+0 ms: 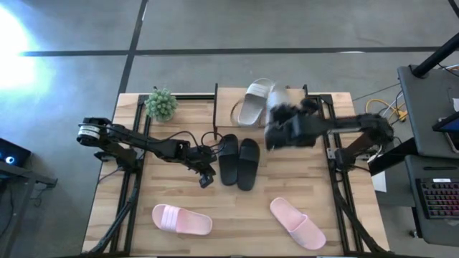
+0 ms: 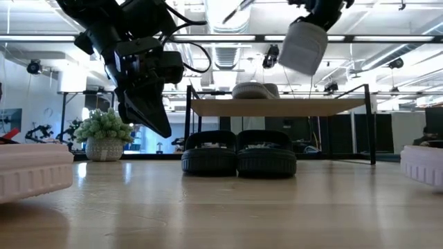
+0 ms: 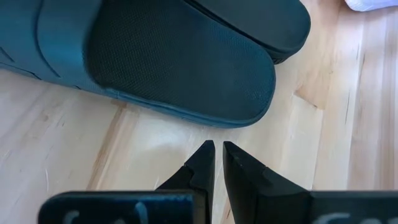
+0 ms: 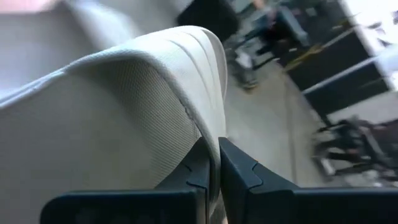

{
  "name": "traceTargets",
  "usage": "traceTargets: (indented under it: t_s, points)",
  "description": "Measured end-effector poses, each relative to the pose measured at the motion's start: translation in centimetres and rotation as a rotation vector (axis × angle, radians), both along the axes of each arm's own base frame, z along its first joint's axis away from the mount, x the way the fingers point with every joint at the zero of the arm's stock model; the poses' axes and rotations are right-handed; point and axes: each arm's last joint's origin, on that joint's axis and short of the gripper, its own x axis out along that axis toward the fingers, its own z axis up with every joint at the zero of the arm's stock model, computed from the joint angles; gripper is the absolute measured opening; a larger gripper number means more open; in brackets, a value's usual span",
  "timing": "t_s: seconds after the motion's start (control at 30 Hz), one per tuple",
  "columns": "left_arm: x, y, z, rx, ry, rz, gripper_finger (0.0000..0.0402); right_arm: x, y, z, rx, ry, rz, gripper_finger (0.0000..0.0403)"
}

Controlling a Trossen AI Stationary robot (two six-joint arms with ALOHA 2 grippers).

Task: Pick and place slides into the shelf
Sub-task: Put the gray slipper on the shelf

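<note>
My right gripper (image 2: 317,15) is shut on a pale grey-white slide (image 2: 302,45), high above the right part of the shelf (image 2: 277,106). The other pale slide (image 1: 254,102) lies sole down on the shelf's top board. The black pair (image 1: 239,161) stands side by side on the table in front of the shelf. My left gripper (image 1: 208,176) is shut and empty, just left of the black pair, and hangs above the table with its fingers pointing down (image 2: 163,128). The pink slides lie near the front edge, one at the left (image 1: 181,219) and one at the right (image 1: 297,223). My right gripper pinches a thin curved edge (image 4: 208,127) of the pale slide between its two fingers; whether this is the strap or the sole rim I cannot tell. The slide hangs tilted below the gripper (image 2: 302,45), lifted clear of the shelf and the table.
A small potted plant (image 1: 161,104) stands at the table's far left, beside the shelf. Black frame rails run along the table's left (image 1: 133,186) and right (image 1: 343,193) sides. A desk with a keyboard (image 1: 439,197) stands beyond the right edge.
</note>
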Motion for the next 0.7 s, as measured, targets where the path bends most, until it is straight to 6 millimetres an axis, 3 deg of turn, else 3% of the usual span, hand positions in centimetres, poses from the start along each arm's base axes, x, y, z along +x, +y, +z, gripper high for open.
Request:
traceTargets:
  t_s: [0.1, 0.2, 0.33, 0.53, 0.7]
  points:
    - [0.0, 0.0, 0.0, 0.000, 0.000, 0.000, 0.0018, -2.0, -2.4, 1.9, -0.072, 0.035, -0.043, 0.0012]
    - [0.0, 0.0, 0.0, 0.001, 0.000, 0.001, 0.0018, -3.5, -4.5, 2.4, -0.026, 0.109, -0.076, 0.0012]
    - [0.0, 0.1, 0.0, 0.022, -0.001, 0.019, 0.0018, -3.7, -6.5, 0.5, 0.121, 0.196, -0.037, 0.0012]
    - [0.0, 0.1, 0.0, 0.033, -0.002, 0.030, 0.0018, -1.4, -9.1, -3.6, 0.143, 0.260, 0.020, 0.0013]
    - [0.0, 0.1, 0.0, 0.009, 0.002, 0.058, 0.0018, -0.4, -11.4, -5.4, 0.173, 0.321, -0.044, 0.0013]
